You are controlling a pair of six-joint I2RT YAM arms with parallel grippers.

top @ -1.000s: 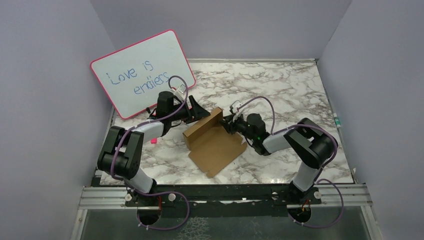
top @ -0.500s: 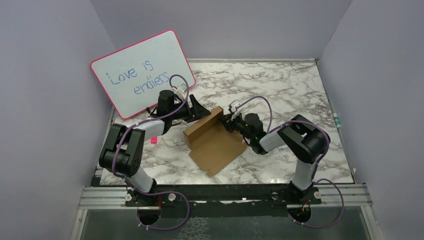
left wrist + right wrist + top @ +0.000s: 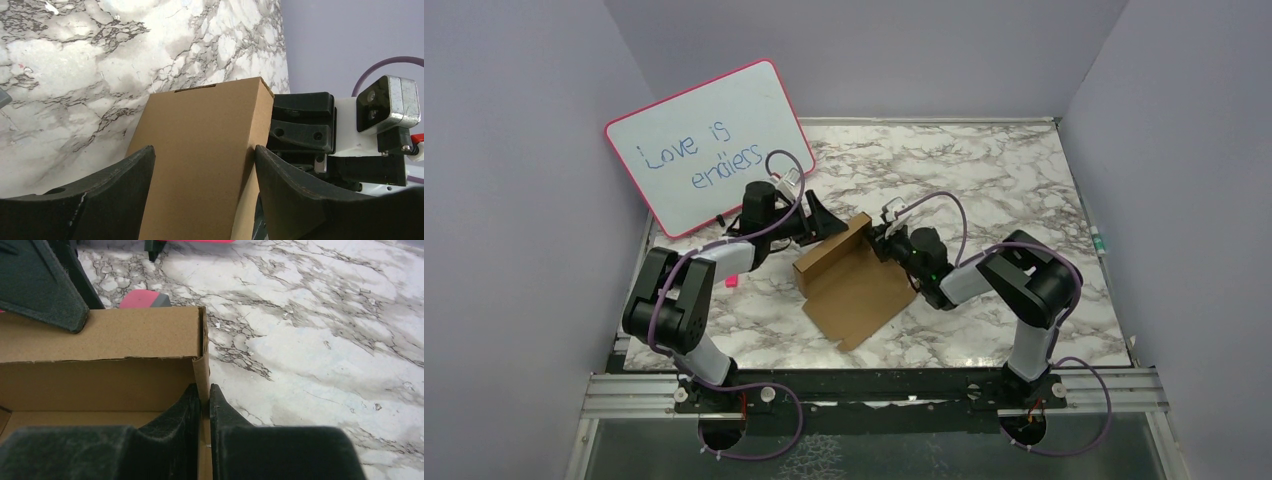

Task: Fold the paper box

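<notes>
The paper box lies flat on the marble table with its far wall folded upright. My left gripper is open behind that wall. In the left wrist view its fingers straddle the brown wall, the right one at the wall's edge. My right gripper is at the wall's right end. In the right wrist view it is shut on a thin upright end flap at the corner of the box.
The pink-framed whiteboard leans at the back left. A small pink eraser lies left of the box and also shows in the right wrist view. Purple walls enclose the table on three sides.
My right gripper has edged slightly left and away from me with the flap pinched. The box has shifted a little with it. The left gripper has barely moved.
</notes>
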